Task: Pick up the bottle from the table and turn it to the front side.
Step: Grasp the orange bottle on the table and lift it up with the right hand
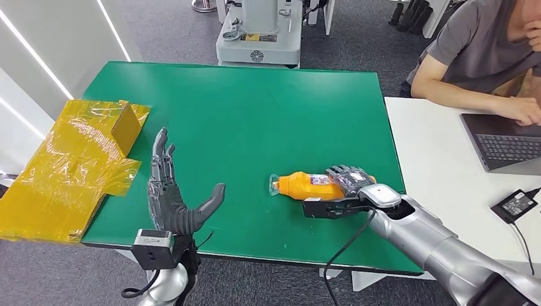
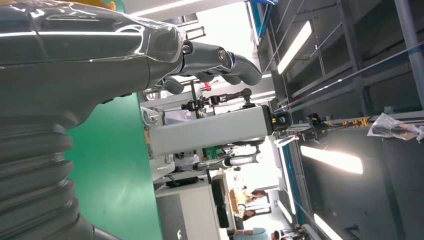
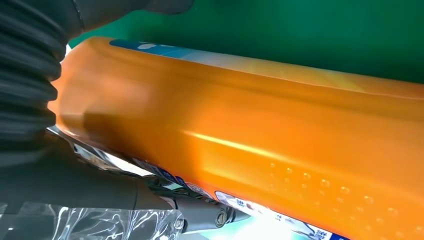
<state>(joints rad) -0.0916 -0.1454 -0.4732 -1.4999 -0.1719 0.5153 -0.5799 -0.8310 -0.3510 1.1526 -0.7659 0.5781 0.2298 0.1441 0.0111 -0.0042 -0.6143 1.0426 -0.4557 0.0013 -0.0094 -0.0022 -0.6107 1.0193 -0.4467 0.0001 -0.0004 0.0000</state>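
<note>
Head view: green table (image 1: 255, 115), largest thing in sight, with yellow wrapped cardboard (image 1: 70, 159) overhanging its left edge. Orange bottle (image 1: 306, 185) lying on its side near the table's front edge, cap end toward the left hand (image 1: 172, 197), which is raised, fingers spread, holding nothing. Right hand (image 1: 348, 185) open over the bottle's base end, not yet gripping. Right wrist view: bottle (image 3: 250, 135) pressed close against the hand. Judged about to be grasped; lifting and turning still undone. Bottle's contents impossible to tell.
</note>
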